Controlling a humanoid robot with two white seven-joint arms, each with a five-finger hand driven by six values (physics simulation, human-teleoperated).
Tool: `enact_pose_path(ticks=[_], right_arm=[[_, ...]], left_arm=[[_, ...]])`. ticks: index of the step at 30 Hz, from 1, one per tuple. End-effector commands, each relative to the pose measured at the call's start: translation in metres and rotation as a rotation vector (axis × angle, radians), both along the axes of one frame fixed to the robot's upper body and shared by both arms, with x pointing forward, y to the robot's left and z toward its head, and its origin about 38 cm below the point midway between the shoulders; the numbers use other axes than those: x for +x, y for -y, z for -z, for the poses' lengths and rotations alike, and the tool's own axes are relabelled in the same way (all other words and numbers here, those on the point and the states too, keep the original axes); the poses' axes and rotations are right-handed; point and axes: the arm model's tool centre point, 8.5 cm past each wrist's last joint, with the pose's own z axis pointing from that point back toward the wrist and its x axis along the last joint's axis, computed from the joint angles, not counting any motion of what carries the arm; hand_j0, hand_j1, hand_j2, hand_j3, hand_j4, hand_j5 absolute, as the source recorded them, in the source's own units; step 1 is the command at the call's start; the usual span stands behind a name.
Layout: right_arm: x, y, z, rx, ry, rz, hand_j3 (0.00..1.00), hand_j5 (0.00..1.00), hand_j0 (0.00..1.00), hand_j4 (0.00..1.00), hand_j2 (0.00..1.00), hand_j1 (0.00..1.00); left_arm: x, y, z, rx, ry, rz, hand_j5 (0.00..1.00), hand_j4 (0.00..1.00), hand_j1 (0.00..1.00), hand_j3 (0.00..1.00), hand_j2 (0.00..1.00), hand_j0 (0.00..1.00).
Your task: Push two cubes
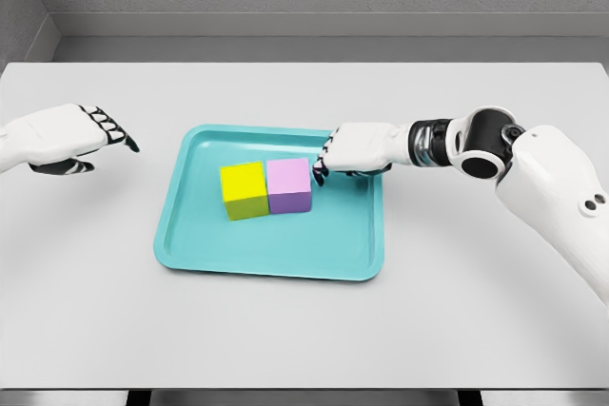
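Two cubes side by side in the tray, your right hand at the purple one.

The yellow cube (244, 190) touches the purple cube (289, 185) inside the teal tray (276, 264) on the white table (304, 330). Your right hand (357, 149) has fingers curled, fingertips against the purple cube's right side. Your left hand (71, 135) hovers left of the tray, fingers loosely extended, holding nothing.

Tray (181, 235) floor open left of yellow cube (244, 189), right hand (354, 149) crowding purple cube (289, 184)
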Motion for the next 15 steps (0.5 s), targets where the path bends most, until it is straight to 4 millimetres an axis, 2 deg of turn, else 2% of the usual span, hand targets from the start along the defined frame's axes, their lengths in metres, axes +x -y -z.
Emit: enact_pose_path(ticks=[1,3,15], right_arm=[[0.002,-0.001,0.002,0.001,-0.007,0.008,0.60,0.60,0.60,0.60,0.60,0.60],[0.009,-0.004,-0.001,-0.003,-0.001,0.018,0.60,0.60,0.60,0.60,0.60,0.60],[0.008,-0.013,-0.004,0.009,0.007,0.000,0.60,0.60,0.60,0.60,0.60,0.60]], left_arm=[[0.000,-0.002,0.000,-0.004,-0.003,-0.006,0.76,0.76,0.76,0.76,0.76,0.76],[0.000,-0.002,0.000,-0.004,-0.002,-0.008,0.76,0.76,0.76,0.76,0.76,0.76],[0.001,-0.003,0.001,-0.006,-0.005,-0.012,0.76,0.76,0.76,0.76,0.76,0.76]])
